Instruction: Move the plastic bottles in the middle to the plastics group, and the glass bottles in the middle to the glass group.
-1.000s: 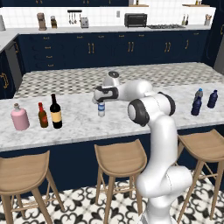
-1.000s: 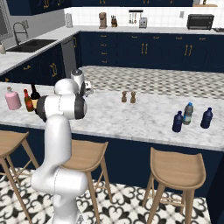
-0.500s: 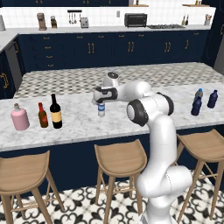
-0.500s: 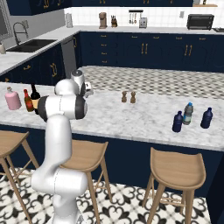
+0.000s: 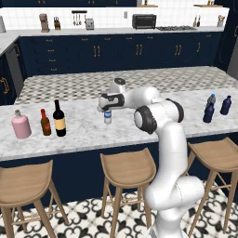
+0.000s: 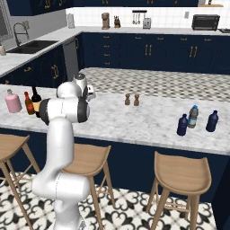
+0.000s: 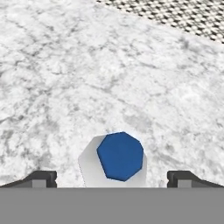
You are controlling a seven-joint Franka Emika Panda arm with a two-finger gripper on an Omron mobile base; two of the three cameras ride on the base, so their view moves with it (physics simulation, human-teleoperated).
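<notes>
The marble counter (image 5: 139,125) runs across the kitchen, with the white arm (image 5: 162,139) bent over its middle from the stool side. At the left end stands the glass group: a pink jug (image 5: 21,125), a small brown bottle (image 5: 45,122) with a red top, and just beside it the tall black wine bottle (image 5: 59,118), upright and well apart from the tool. At the right end stand three small bottles close together: a dark blue bottle (image 5: 208,113), a clear greyish bottle (image 5: 211,100) behind it and another dark blue bottle (image 5: 226,105) beside them. Near the middle, a small clear bottle (image 5: 108,116) with a blue label stands upright and alone. The tool (image 5: 106,103) hangs right above it, pointing down, its fingers spread wide. In the hand view the bottle's top (image 7: 120,155) appears as a blue polygon on a pale round body, lying between the two dark fingertips (image 7: 40,178) and apart from both, slightly nearer the right one; nothing is gripped.
</notes>
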